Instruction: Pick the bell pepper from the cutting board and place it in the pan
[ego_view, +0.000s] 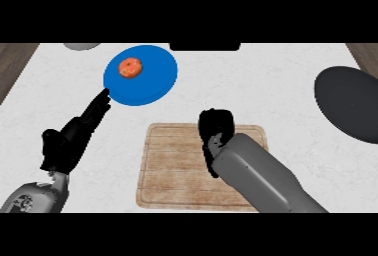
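Bell pepper not visible (probably hidden under right hand (216, 125)). Left hand (63, 145) at 9 o'clock: flat open, empty, parked out of the way. Orange item (131, 68) on blue plate (151, 86) at 11. Right hand sits over the 12 o'clock edge of cutting board (173, 170), can't tell its grasp. Pan (351, 105) waits at 3.

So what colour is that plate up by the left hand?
The plate is bright blue, seen clearest in the head view.
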